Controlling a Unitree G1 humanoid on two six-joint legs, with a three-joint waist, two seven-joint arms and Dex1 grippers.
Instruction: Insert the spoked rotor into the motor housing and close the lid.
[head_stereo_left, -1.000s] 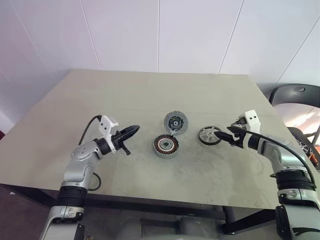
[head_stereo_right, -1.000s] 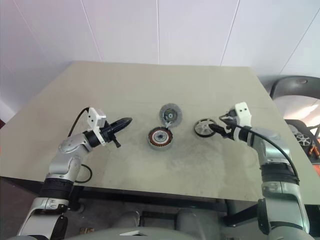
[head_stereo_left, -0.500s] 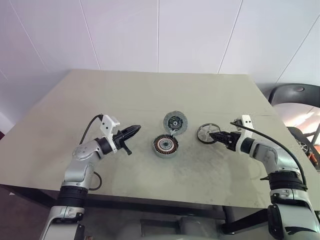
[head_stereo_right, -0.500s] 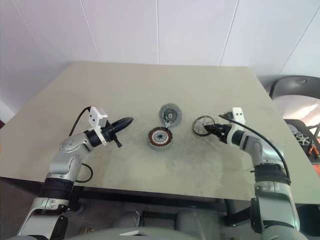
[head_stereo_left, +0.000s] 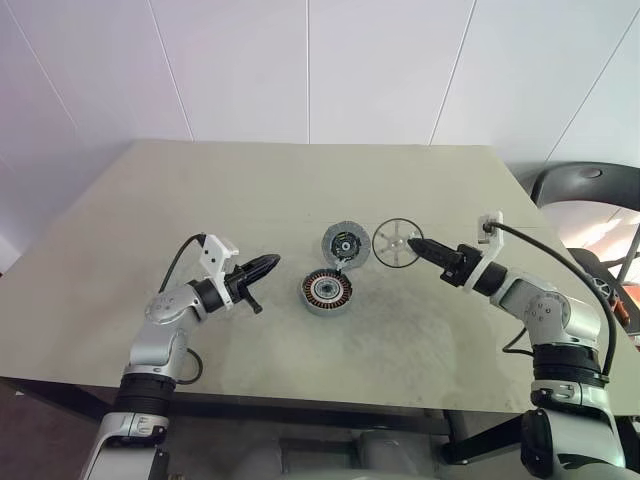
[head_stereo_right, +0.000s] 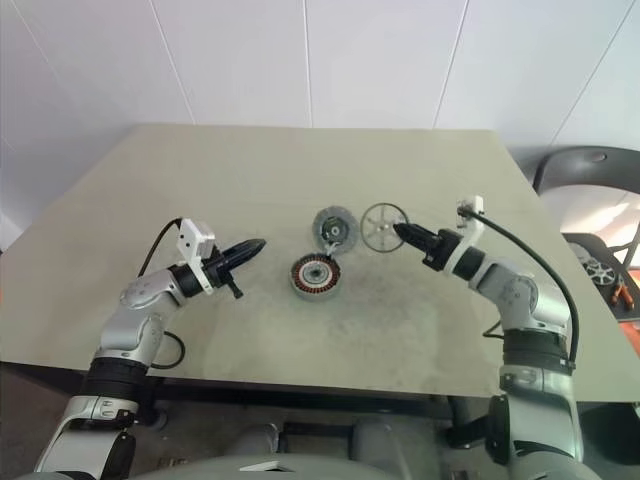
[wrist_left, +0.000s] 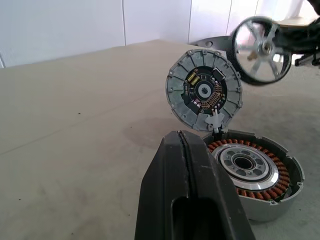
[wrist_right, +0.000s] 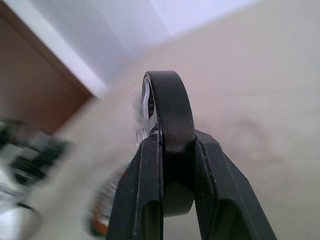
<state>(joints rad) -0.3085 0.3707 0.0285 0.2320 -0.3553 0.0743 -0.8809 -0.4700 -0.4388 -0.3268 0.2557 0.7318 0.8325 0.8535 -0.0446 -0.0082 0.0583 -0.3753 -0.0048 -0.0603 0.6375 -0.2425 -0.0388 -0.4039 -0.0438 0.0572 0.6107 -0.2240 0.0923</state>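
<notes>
Head camera: right gripper (head_stereo_left: 418, 246) pinches the spoked rotor (head_stereo_left: 396, 243) by its black rim, upright above the table (head_stereo_left: 150, 200), beside the raised lid (head_stereo_left: 342, 243) and behind the motor housing (head_stereo_left: 327, 291). Left gripper (head_stereo_left: 268, 262) hovers shut and empty nearby.

Left wrist camera: lid (wrist_left: 204, 90) stands tilted open over the copper windings (wrist_left: 252, 171).

Right wrist camera: 2 fingers (wrist_right: 145, 200) clamp the rim (wrist_right: 170, 110) edge-on. Done well, the wheel likely needs laying flat and centring on the hub, clear of the lid.
</notes>
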